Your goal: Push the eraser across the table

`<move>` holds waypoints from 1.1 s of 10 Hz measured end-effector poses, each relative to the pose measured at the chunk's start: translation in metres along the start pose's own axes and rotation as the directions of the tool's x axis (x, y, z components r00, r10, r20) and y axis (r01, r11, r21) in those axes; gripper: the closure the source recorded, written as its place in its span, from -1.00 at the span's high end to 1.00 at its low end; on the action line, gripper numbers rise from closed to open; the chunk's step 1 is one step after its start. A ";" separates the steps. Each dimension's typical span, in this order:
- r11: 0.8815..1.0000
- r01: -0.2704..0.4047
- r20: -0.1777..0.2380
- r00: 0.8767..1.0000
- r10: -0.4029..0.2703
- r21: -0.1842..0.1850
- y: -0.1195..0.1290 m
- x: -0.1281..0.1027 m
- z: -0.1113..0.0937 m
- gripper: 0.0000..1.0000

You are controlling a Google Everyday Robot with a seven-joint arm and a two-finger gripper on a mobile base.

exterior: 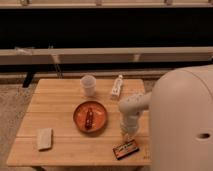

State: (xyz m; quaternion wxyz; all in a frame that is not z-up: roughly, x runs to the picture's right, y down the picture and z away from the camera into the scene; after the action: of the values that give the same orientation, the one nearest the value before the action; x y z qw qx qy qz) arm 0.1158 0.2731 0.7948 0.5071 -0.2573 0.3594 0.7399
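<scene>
The robot's pale body (182, 120) fills the right of the view, and its arm (131, 107) reaches down over the wooden surface (60, 100), where an orange plate (90, 116), a clear cup (88, 85), a pale pad (44, 138) and a white tube (117, 86) are spread about. The gripper (126, 134) hangs near the front right corner, just above and behind the eraser (125, 149); whether its fingers are open or closed cannot be told. To push well, it should probably drop low beside the eraser, meet its side squarely, and slide it leftward along the bare front strip, away from the near edge.

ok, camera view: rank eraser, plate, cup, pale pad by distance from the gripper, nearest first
Gripper hangs low over the table's right front.
1. Eraser, just in front of it.
2. Plate, to its left.
3. Cup, far side, left.
4. Pale pad, front-left corner.
</scene>
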 end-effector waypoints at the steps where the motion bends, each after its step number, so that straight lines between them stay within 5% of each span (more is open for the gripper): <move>1: 1.000 0.005 -0.005 1.000 -0.005 0.002 -0.002 0.003 0.002 -1.00; 8: 0.999 0.031 -0.034 0.999 -0.030 0.013 -0.015 0.019 0.009 -1.00; 11: 0.995 0.095 -0.043 0.995 -0.094 0.020 -0.016 0.043 0.009 -1.00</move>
State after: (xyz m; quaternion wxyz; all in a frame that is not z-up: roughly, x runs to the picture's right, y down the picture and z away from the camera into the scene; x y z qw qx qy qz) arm 0.1157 0.3085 0.7636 0.5366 -0.2840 0.3655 0.7055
